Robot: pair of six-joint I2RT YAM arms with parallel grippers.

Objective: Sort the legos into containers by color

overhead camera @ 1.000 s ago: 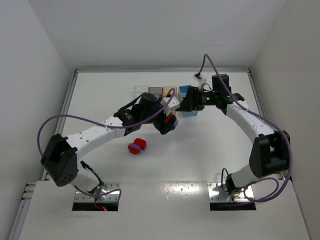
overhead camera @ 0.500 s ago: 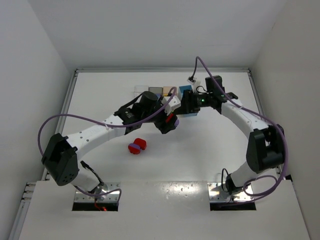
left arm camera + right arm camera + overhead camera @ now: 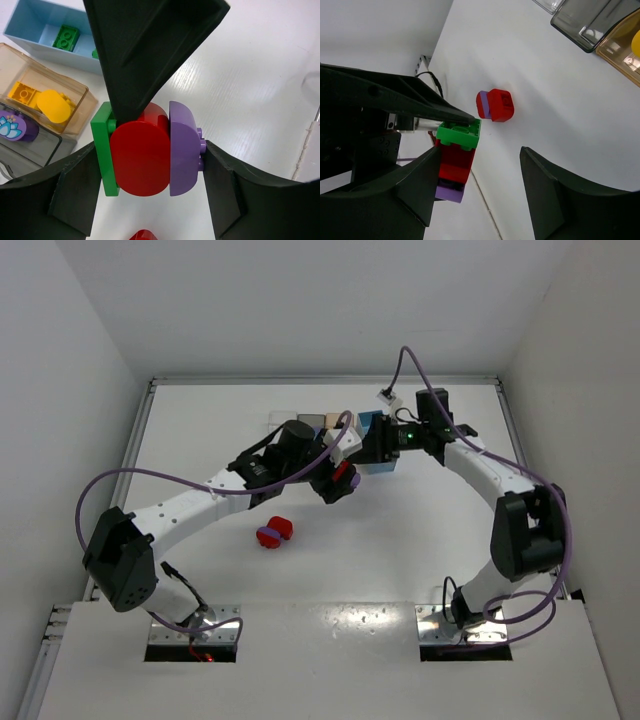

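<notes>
My left gripper [image 3: 150, 167] is shut on a stack of legos [image 3: 142, 150] held above the table: green plate, red brick, purple brick. The same stack [image 3: 456, 150] lies against the left finger of my right gripper [image 3: 481, 150], whose jaws stand apart. One right finger [image 3: 150, 50] covers the stack's top in the left wrist view. Both grippers meet in front of the bins [image 3: 345, 478]. A joined red and purple lego [image 3: 272, 533] lies on the table. The light blue bin [image 3: 30, 25] holds green bricks, the tan bin [image 3: 75, 117] yellow ones, the smoky grey bin [image 3: 50, 150] a purple one.
The four containers stand in a row at the back middle of the table, with the clear bin [image 3: 280, 420] leftmost. The right gripper crosses over the light blue bin [image 3: 372, 420]. A purple cable loops above each arm.
My right gripper has moved a little left, up to the held stack, and its jaws have narrowed. The left gripper and the stack have barely shifted.
</notes>
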